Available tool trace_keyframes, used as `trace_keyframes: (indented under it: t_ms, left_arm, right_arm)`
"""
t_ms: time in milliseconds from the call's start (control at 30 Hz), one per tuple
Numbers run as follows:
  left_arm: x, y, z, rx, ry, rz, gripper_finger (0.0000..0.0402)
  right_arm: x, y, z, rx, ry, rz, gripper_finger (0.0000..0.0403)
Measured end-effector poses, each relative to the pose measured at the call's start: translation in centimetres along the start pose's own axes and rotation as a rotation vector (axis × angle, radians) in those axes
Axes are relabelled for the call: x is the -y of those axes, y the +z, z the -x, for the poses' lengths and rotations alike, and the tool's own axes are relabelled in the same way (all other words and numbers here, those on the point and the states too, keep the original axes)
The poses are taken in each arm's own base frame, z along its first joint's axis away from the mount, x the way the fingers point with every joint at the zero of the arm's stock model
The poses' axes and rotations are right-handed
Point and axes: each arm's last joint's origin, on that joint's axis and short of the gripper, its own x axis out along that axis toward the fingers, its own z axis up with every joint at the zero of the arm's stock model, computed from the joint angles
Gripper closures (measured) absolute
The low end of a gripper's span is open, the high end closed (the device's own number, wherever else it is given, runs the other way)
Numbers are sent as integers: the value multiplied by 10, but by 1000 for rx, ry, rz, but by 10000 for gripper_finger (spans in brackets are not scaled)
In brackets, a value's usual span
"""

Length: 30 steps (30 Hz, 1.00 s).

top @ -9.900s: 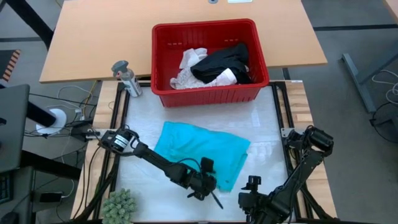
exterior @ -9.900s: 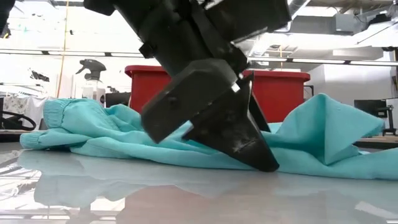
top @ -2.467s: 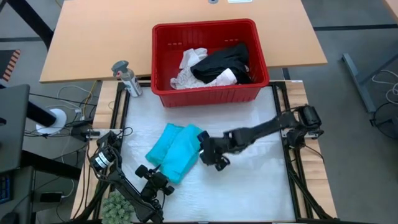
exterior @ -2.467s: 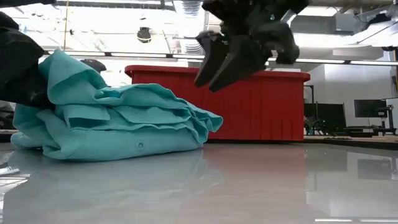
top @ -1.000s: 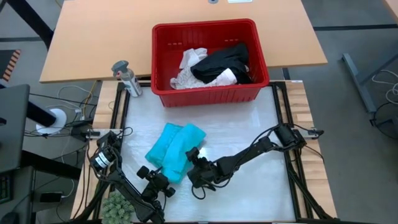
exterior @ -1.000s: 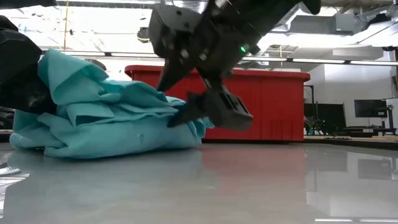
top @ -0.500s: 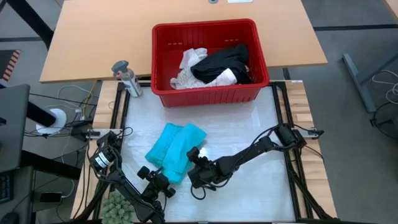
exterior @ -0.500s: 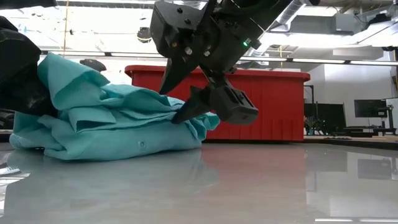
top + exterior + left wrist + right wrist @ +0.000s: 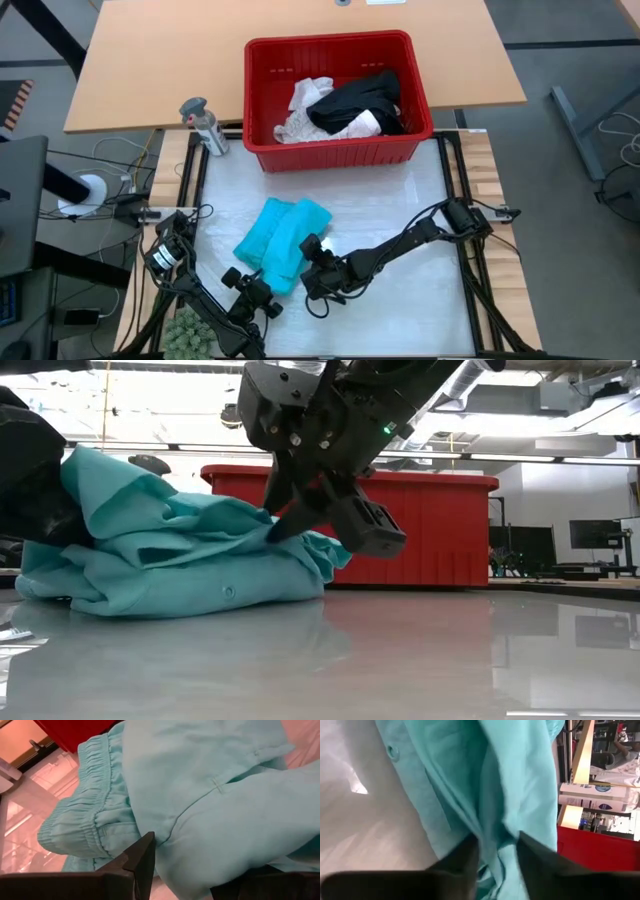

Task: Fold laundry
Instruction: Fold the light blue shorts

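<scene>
The teal garment (image 9: 283,238) lies folded into a thick bundle left of the table's middle, its underside on the table (image 9: 180,565). My right gripper (image 9: 310,262) is at the bundle's near right edge, shut on its cloth (image 9: 277,528). My left gripper (image 9: 258,282) is at the bundle's near left end and has cloth between its fingers (image 9: 195,870). The gathered elastic waistband (image 9: 97,807) shows just beyond the left fingers. Other laundry, white (image 9: 308,98) and black (image 9: 360,100), lies in the red basket (image 9: 340,152). My left gripper has the bundle's near left end between its two fingers (image 9: 142,857), on folded cloth (image 9: 175,847) beside the waistband. It comes slanting down from the table's near left. The bundle rests on the table; how many layers are held, I cannot tell. My right gripper pinches a raised fold of the upper layers (image 9: 495,845) between its two fingers (image 9: 462,860) at the bundle's right edge. It comes slanting down from the table's right. The lower layers (image 9: 200,595) stay flat on the table.
The red basket stands at the far edge of the work surface. A spray bottle (image 9: 205,125) stands at the far left and a green fuzzy plant (image 9: 190,328) at the near left corner. Bare table (image 9: 400,290) lies to the right of the bundle.
My right gripper, which stood open with a finger above and a finger below the upper layers at the bundle's right edge, has shut on that fold. The bundle has been folded from the loosely spread garment and lies further left.
</scene>
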Motion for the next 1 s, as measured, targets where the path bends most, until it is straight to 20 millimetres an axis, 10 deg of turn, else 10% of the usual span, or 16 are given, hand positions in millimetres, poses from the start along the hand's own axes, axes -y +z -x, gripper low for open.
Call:
trace_keyframes:
  t_ms: [133,600,1000]
  left_arm:
    - [0,0,0,14,-6,1,260]
    - [1,0,0,13,-10,-21,260]
    - [1,0,0,11,-11,-19,260]
  right_arm:
    - [3,0,-3,4,-11,58,382]
    - [73,0,-22,91,-104,-6,383]
    - [115,-39,-66,239,53,-271,368]
